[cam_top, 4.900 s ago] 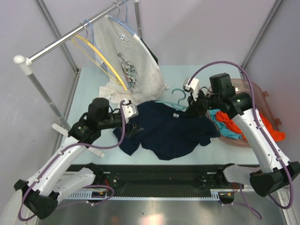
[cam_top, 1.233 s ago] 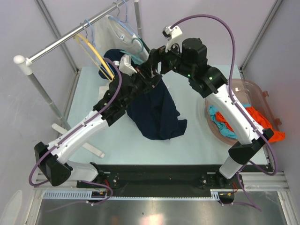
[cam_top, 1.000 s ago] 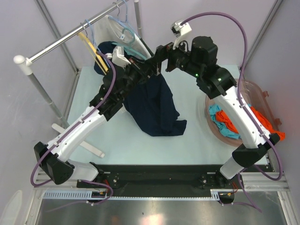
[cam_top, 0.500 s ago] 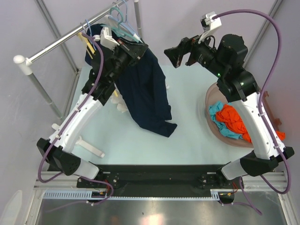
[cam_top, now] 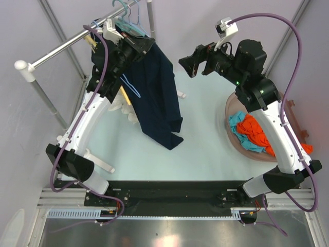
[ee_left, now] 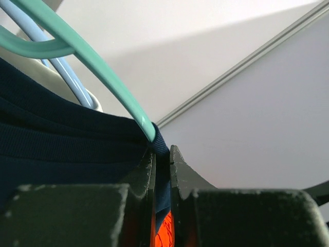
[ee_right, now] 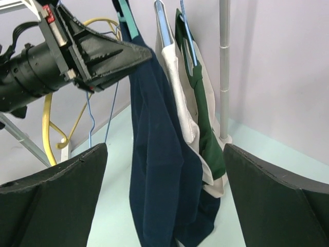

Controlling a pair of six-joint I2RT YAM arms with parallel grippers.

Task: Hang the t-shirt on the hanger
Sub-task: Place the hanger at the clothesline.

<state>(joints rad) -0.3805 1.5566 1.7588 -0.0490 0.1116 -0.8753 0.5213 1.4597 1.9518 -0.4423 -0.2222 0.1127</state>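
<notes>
Two arms, one navy t-shirt (cam_top: 154, 87), one teal hanger (cam_top: 125, 15): the left gripper (cam_top: 144, 45), clenched on the shirt's shoulder where the hanger enters it, holds both up by the rail (cam_top: 61, 46) at 11 o'clock. Half a second earlier the hem hung further right over the table (cam_top: 205, 149). The right gripper (cam_top: 194, 59), fingers spread wide and holding nothing, hangs at 1 o'clock, well apart. Bare table separates the hem from the basket (cam_top: 230, 110) at 3 o'clock.
</notes>
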